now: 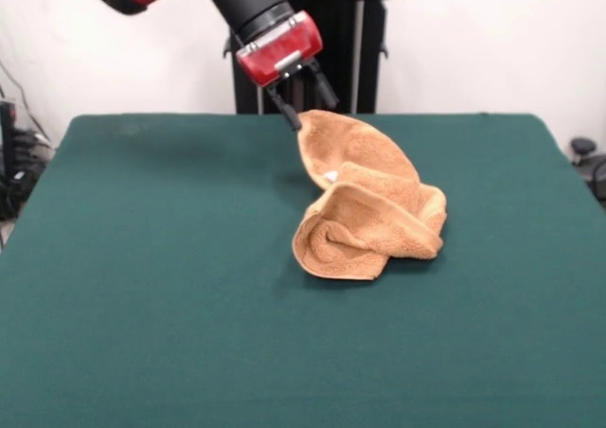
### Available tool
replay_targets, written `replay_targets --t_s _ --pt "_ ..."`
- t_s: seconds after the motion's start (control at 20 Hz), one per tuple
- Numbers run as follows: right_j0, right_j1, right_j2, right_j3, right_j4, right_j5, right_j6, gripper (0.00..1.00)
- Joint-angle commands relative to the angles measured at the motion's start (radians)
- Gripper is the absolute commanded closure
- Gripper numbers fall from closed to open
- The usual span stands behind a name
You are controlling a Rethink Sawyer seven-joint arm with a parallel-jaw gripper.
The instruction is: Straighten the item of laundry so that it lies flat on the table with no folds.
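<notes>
While my arm reaches down from the upper left of the front view, this is how things stand:

Gripper: my gripper [309,104] hangs tilted over the far middle of the table, its two dark fingers [288,109] spread apart with the jaws parted, closed on nothing.

Contact: the tip of one finger sits right at the far upper edge of the towel; I cannot tell whether it touches the cloth or only stands just beside it.

Towel: the orange-tan terry hand towel [369,201] lies crumpled a little right of the table's centre, not flat.

Towel shape: its far part rises in a rounded flap toward my fingers, while the near part is rolled and folded over itself into a thick bundle with a curled hollow on its left end.

Label: a small white label [330,175] shows on the towel's left side, where the flap meets the bundle.

Table: the dark green felt-topped table [142,286] spreads wide on every side of the towel.

Pedestal: my black pedestal [360,49] stands behind the table's far edge, against a white wall [492,40].
</notes>
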Motion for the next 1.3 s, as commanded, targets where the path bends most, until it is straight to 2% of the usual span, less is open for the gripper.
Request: replay_targets --t_s 0.05,0.25,0.75,1.15,1.3 --pt "0.102 -0.056 -0.089 -0.137 -0.084 -0.01 0.053 0.0" --pt "0.134 -0.092 -0.123 -0.149 -0.101 -0.003 0.058 0.0" --pt "0.121 -0.064 -0.108 -0.144 -0.094 -0.001 0.053 0.0" --pt "0.071 0.015 -0.052 -0.122 -0.077 -0.004 0.049 0.0" --pt "0.018 0.097 0.004 -0.107 -0.057 -0.018 0.061 0.0"
